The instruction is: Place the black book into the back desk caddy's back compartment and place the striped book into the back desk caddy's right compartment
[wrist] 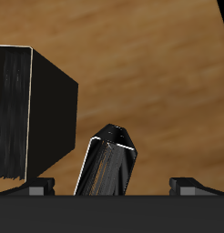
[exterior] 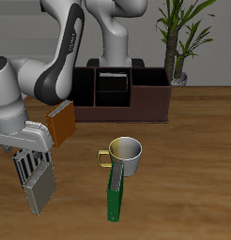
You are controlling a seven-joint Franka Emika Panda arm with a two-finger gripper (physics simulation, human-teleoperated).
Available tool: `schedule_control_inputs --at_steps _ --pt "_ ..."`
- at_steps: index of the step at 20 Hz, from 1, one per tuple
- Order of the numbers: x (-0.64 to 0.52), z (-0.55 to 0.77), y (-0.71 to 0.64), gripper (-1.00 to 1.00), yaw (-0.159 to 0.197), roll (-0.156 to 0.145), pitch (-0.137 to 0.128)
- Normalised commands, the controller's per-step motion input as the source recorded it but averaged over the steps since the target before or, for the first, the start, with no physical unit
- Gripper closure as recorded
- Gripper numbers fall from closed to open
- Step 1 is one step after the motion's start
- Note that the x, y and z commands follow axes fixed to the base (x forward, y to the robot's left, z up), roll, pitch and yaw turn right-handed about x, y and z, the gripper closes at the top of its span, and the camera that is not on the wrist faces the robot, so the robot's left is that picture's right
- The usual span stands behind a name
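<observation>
My gripper [exterior: 30,157] hangs low over the table on its left side, well in front of the back desk caddy [exterior: 150,98]. The striped book [exterior: 26,169] stands upright under it. In the wrist view the striped book's [wrist: 109,166] top sits between my fingertips [wrist: 36,188], with a gap on each side; the gripper [wrist: 114,187] is open. A black shape with a pale top edge [exterior: 113,84], possibly the black book, stands in the caddy's middle section; I cannot tell which cell.
A speckled grey book [exterior: 39,192] stands just in front of the striped one. An orange-brown book [exterior: 61,122] is close behind the gripper. A mug [exterior: 127,155] and a green book [exterior: 115,194] stand mid-table. A potted plant [exterior: 178,42] is behind the caddy. A dark slab [wrist: 32,114] shows beside the gripper.
</observation>
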Motion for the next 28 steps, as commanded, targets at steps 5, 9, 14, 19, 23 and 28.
schedule_control_inputs --at_steps 5,9,14,19,23,28 --pt "0.02 -0.05 -0.02 -1.00 -0.007 -0.008 0.006" --pt "0.01 -0.07 -0.01 -1.00 0.000 -0.003 0.009" --pt "0.03 -0.07 -0.01 -1.00 0.001 -0.005 0.010" --pt "0.02 -0.07 -0.05 -1.00 -0.022 -0.014 0.022" --pt "0.05 -0.09 0.04 1.00 0.001 -0.002 0.034" --pt "0.03 0.04 0.04 1.00 -0.032 0.003 0.006"
